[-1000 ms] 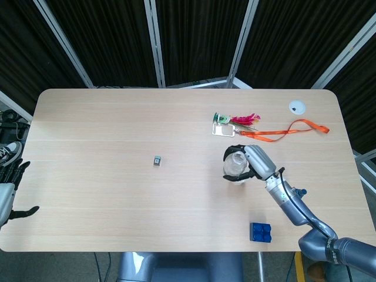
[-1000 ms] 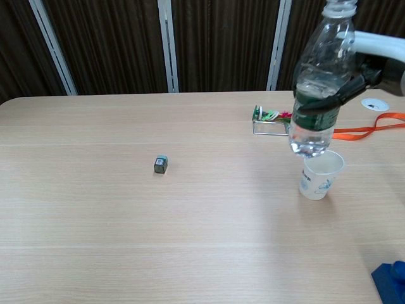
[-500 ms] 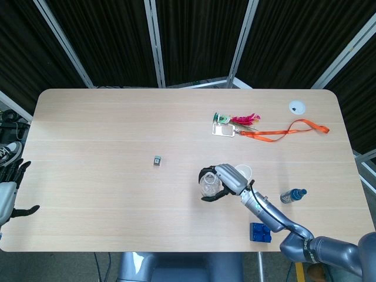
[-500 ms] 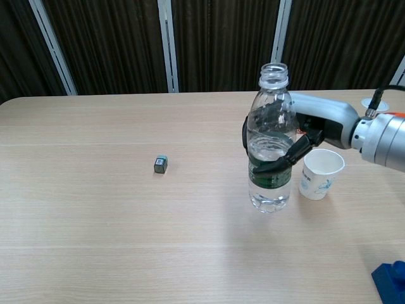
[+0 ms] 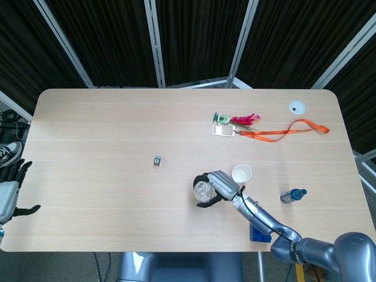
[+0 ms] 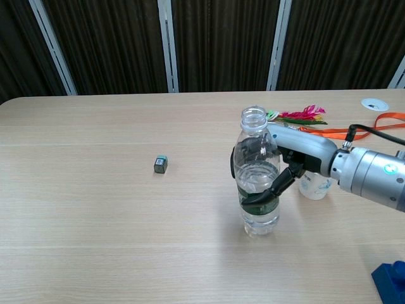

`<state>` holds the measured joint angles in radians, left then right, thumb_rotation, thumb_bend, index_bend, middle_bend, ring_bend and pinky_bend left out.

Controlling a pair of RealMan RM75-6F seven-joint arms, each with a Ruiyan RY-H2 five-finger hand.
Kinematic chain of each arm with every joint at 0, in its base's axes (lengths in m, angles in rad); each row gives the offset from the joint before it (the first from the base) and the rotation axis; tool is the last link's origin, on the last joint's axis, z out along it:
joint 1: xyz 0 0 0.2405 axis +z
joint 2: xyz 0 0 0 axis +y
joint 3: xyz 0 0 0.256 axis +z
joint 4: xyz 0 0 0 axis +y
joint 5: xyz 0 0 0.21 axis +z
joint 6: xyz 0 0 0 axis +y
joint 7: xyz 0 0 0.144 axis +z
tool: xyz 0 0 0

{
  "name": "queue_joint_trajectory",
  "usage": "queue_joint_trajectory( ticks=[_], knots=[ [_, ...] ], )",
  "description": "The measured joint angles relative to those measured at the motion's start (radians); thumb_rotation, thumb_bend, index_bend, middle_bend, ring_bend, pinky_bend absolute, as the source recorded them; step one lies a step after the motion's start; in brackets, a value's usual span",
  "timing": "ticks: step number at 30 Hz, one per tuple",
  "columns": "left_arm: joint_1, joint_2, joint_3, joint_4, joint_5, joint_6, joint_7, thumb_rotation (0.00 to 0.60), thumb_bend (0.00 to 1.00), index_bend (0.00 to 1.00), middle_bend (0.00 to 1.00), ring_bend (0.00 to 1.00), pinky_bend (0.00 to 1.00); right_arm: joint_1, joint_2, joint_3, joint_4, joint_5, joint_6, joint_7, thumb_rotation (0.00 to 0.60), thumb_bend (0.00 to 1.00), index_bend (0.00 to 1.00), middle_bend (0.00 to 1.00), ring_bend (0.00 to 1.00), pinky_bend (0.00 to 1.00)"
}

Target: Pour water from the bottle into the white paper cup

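Surface: pale wood-grain table (image 5: pixel 106 129), rounded corners, matte laminate finish. Room: black ribbed curtain panels behind the far edge, divided by slanted grey metal posts.

Bottle (image 6: pixel 255 172): clear ribbed plastic, uncapped, upright, partly filled, dark label band around its middle; base at or just above the tabletop, contact not discernible. Located near-centre of the table, just left of the cup.

Right hand (image 6: pixel 288 166): grey-and-black fingers wrapped around the bottle's middle, grasping it; silver forearm enters from the right.

White paper cup (image 5: pixel 241 174): round, open-topped, upright. In the chest view mostly hidden behind the right wrist; a faint blue print shows on its side.

Left hand (image 5: pixel 10 191): at the near left edge of the head view, off the table, dark fingers spread apart, holding nothing; partly cut off by the frame.

Small grey cube (image 6: pixel 161 164): teal top face, left of centre, well apart from the bottle.

Orange lanyard (image 5: pixel 282 131): flat ribbon, far right, attached to a clear badge holder (image 5: pixel 223 130) with pink and green trim.

White disc (image 5: pixel 296 106): far right corner.

Blue block (image 6: pixel 391 278): near right corner, cut off by the frame.

Small blue-capped bottle (image 5: pixel 292 195): standing upright, right of the cup; details too small to read.
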<state>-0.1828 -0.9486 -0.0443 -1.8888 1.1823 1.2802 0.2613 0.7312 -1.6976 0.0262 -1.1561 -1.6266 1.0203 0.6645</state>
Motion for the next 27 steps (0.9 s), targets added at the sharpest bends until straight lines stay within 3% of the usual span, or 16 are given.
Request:
queue_joint_trajectory(
  ticks=[6, 9, 11, 13, 16, 27],
  knots=[
    [-0.001, 0.001, 0.001, -0.002, -0.003, 0.000, 0.001, 0.600, 0.00, 0.00, 0.00, 0.00, 0.00, -0.004, -0.031, -0.016, 0.053, -0.011, 0.020, 0.007, 0.600, 0.37, 0.55, 0.62, 0.56, 0.59],
    [-0.001, 0.002, 0.001, -0.003, -0.003, 0.000, 0.001, 0.600, 0.00, 0.00, 0.00, 0.00, 0.00, -0.005, -0.036, -0.021, 0.066, -0.013, 0.026, 0.011, 0.600, 0.21, 0.51, 0.60, 0.52, 0.59],
    [-0.001, 0.002, 0.002, -0.003, -0.002, 0.000, 0.001, 0.600, 0.00, 0.00, 0.00, 0.00, 0.00, -0.008, -0.041, -0.023, 0.077, -0.015, 0.037, 0.010, 0.600, 0.06, 0.42, 0.54, 0.47, 0.59],
    [-0.001, 0.002, 0.003, -0.004, -0.002, 0.001, 0.002, 0.600, 0.00, 0.00, 0.00, 0.00, 0.00, -0.010, -0.045, -0.023, 0.083, -0.017, 0.049, 0.010, 0.600, 0.01, 0.33, 0.48, 0.40, 0.54],
    [-0.001, 0.002, 0.004, -0.005, -0.001, 0.002, 0.002, 0.600, 0.00, 0.00, 0.00, 0.00, 0.00, -0.010, -0.044, -0.026, 0.083, -0.020, 0.053, 0.021, 0.600, 0.00, 0.25, 0.39, 0.32, 0.48],
    [0.002, 0.008, 0.008, -0.011, 0.008, 0.004, -0.007, 0.600, 0.00, 0.00, 0.00, 0.00, 0.00, -0.013, -0.021, -0.044, 0.077, -0.027, 0.068, 0.044, 0.600, 0.00, 0.22, 0.32, 0.27, 0.42]
  ],
)
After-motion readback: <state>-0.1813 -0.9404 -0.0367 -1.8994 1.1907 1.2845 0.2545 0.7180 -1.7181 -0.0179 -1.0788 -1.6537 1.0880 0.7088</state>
